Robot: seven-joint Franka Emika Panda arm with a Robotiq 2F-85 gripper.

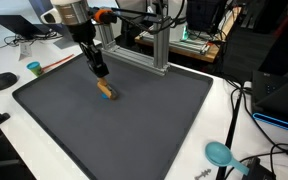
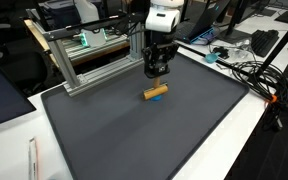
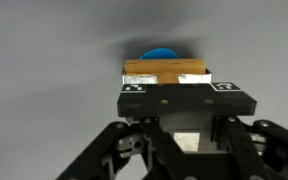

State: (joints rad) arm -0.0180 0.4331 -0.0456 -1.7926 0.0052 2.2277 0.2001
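Observation:
A small wooden block (image 1: 105, 89) with a blue piece beneath it is held above the dark grey mat (image 1: 154, 120); it also shows in an exterior view (image 2: 156, 93). My gripper (image 1: 100, 71) holds the block, pointing down. Its fingers stand partly apart with the block between them. In the wrist view the block (image 3: 164, 68) lies straight ahead with the blue piece (image 3: 160, 54) behind it. A black bar with two markers (image 3: 179, 97) hides the fingertips.
An aluminium frame (image 1: 149, 45) stands at the mat's far edge (image 2: 94, 60). A blue dish (image 1: 220, 153) and cables lie off the mat's corner. A small teal cup (image 1: 33, 68) and a black mouse (image 1: 2, 81) sit on the white table.

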